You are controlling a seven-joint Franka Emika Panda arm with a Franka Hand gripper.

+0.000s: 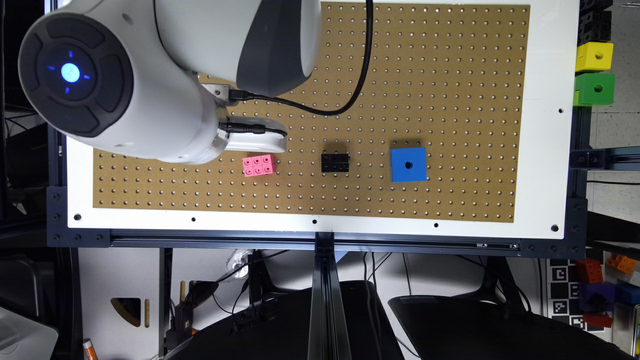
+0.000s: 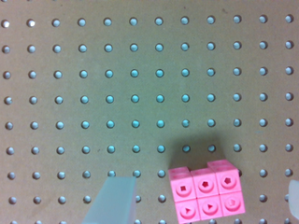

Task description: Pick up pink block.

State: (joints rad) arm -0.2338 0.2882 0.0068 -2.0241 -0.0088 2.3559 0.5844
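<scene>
The pink block (image 2: 207, 194) lies flat on the pegboard surface (image 1: 450, 75), holes up, apart from the black brick (image 1: 335, 163) and blue cube (image 1: 408, 164). In the wrist view it is seen between the two fingertips (image 2: 114, 200) of the pincer (image 2: 203, 205), which is spread wide and holds nothing. The block is judged light, rigid plastic with smooth, possibly slippery sides; its two long flat sides are best squeezed squarely, at mid-length.

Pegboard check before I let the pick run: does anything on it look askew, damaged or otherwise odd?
Only a small thing: the pink block sits slightly rotated against the hole rows of the pegboard, while the black brick and blue cube lie nearly square. All three rest flat, apart from each other, with no visible damage.
</scene>
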